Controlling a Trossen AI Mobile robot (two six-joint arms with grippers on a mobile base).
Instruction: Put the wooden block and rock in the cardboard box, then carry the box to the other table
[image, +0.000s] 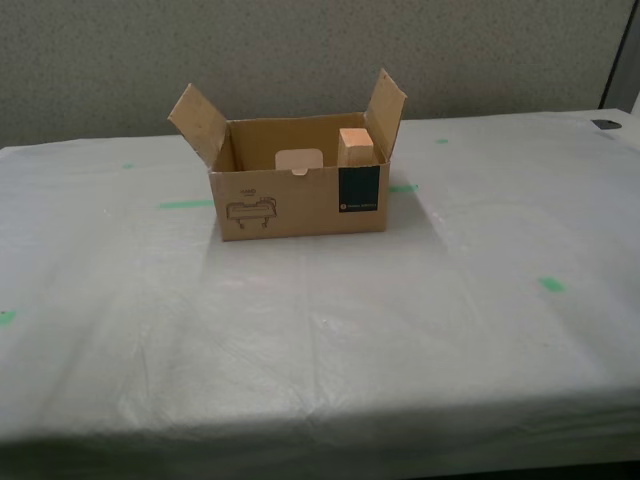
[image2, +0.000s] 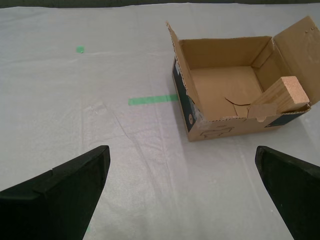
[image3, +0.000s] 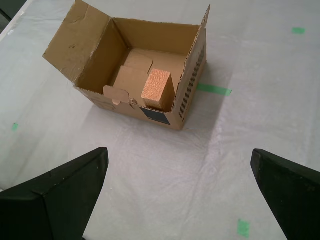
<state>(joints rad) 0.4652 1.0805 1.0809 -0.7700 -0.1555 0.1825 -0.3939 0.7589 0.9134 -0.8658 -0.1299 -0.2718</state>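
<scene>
We see the other table (image: 300, 350), wide and covered with a wrinkled whitish-grey sheet, with a grey textured wall (image: 300, 50) behind it. Going from the exterior view's left, a small green tape mark (image: 6, 317) sits at the table's edge, then a longer green tape strip (image: 185, 204) lies just beside the cardboard box (image: 290, 205). The box is brown corrugated carton and stands on the sheet near the middle, with two side flaps raised and spread outward. Its front shows a black line drawing (image: 250, 213), a tab cutout on the upper rim, and a dark teal label panel (image: 359, 190). Inside the box, at the end toward the exterior view's right, the wooden block (image: 356, 146) stands upright against the corner; it is pale tan with smooth faces and a rougher end grain on top. The rock is not visible to us in any view. Further toward the exterior view's right another green tape mark (image: 552, 284) lies on the sheet.

Our first gripper (image3: 180, 192) and our second gripper (image2: 182, 192) both hang over the sheet apart from the box, jaws spread wide and holding nothing.
</scene>
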